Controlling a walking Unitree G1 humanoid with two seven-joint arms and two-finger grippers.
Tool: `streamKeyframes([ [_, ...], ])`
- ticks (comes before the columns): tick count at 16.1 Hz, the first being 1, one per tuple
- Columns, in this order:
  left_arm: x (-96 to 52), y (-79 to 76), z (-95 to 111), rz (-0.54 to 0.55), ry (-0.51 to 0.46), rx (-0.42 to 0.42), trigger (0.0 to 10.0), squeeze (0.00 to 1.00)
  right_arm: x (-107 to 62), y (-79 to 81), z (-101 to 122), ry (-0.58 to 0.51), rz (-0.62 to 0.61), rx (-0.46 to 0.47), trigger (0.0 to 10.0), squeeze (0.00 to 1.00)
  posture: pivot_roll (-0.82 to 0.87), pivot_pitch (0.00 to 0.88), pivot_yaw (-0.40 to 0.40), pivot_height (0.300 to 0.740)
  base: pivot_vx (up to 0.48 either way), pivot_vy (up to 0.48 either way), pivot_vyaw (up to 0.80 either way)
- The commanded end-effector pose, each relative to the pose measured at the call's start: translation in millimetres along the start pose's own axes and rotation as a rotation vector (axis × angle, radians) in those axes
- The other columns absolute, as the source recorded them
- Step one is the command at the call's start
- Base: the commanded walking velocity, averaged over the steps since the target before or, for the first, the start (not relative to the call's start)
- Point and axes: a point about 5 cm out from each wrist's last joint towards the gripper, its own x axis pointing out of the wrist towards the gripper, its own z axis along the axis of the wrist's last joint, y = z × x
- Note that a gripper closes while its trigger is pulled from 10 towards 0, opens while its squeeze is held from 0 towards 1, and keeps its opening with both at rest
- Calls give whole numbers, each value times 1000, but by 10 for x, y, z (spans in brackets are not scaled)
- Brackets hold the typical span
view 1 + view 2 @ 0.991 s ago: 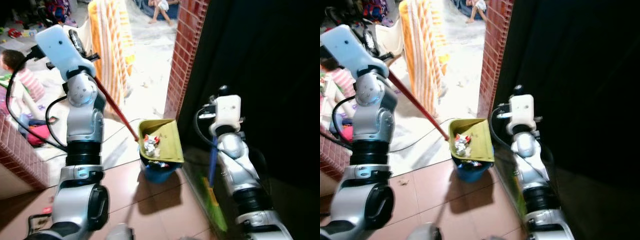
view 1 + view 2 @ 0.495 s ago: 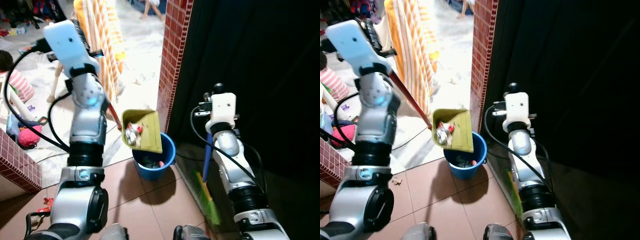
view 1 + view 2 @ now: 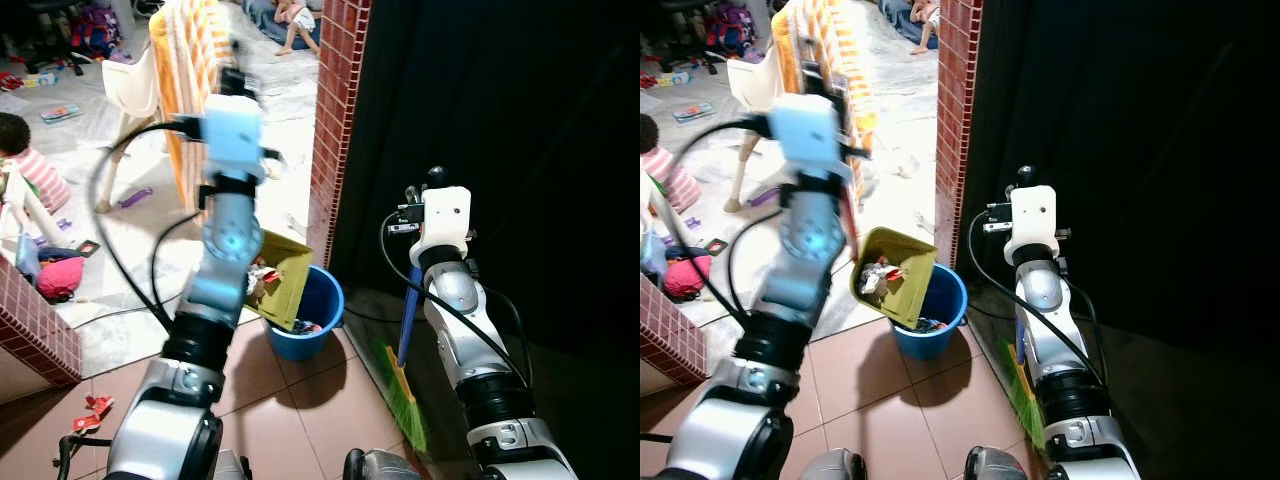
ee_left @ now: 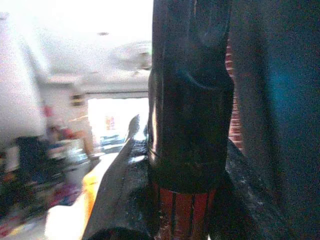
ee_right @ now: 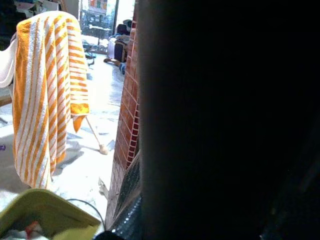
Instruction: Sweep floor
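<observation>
Gripped at its red handle (image 4: 185, 215), the yellow-green plastic dustpan (image 3: 890, 275) hangs tilted over the round blue plastic bucket (image 3: 932, 310), its open mouth angled down toward the bucket's rim. Crumpled white and red litter (image 3: 876, 278) lies inside the pan, and more scraps show in the bucket. The left gripper (image 4: 187, 150) is closed around the dark upper sleeve of that handle, its two black fingers (image 4: 120, 185) pressed on either side; the left wrist view shows this clasp close up, while the head views show the silver left arm raised in front of the striped orange-and-white towel (image 5: 47, 90).

Just beside the bucket, on the robot's right, stands the broom with a blue stick (image 3: 408, 315) and green bristles (image 3: 405, 400). Its long axis runs nearly upright, leaning slightly, bristles down on the brown floor tiles (image 3: 290, 410) and stick rising to the right gripper (image 3: 418, 262). Whether those fingers are clamped on the stick cannot be told: the right wrist view is mostly a dark shape up close, with the towel, the red brick pillar (image 5: 127, 100) and a corner of the dustpan at its side.

The head views also show a person (image 3: 25, 150) seated on the pale floor beyond the low brick wall, well apart from the bucket.
</observation>
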Motion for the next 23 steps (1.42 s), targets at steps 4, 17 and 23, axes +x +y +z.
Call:
streamKeyframes([
  [4,-254,-710,193,-630,-87,-81,10000,0,62,-37,138,-56,-1,-12,10000,0,-29,14,-40,740,0,0,0],
  [17,120,-138,236,-463,-110,99,10000,0,79,-55,163,-74,-4,-20,10000,0,-31,10,-46,740,0,0,0],
  [23,384,271,489,-228,-168,89,10000,0,101,-51,172,-81,3,-25,10000,0,-23,11,-55,740,0,0,0],
])
